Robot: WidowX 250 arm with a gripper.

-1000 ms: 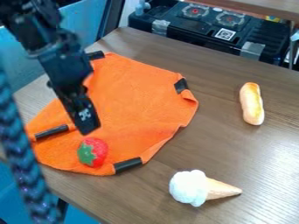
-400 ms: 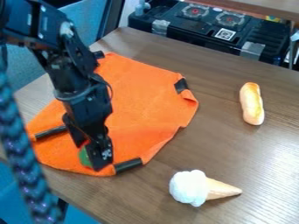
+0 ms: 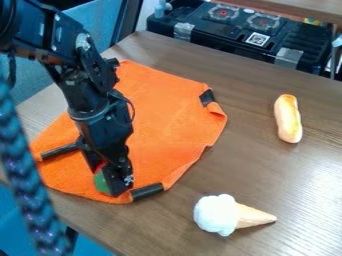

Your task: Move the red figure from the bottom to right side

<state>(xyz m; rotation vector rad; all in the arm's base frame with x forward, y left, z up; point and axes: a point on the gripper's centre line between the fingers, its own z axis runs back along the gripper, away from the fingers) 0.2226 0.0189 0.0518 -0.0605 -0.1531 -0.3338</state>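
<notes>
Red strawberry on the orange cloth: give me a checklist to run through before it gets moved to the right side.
1. Gripper down at the strawberry: ok, it partly covers the fruit.
2. Firm hold on the strawberry: cannot tell.
3. Cloth not caught up with the fruit: cannot tell, the gripper hides the contact.
4. Cloth flat toward the right: not ok, its right edge is rumpled near the black strip.
5. Bread roll and ice cream cone off the cloth: ok, both lie on the table.
6. Strawberry at the right side: not ok, it is at the bottom.
</notes>
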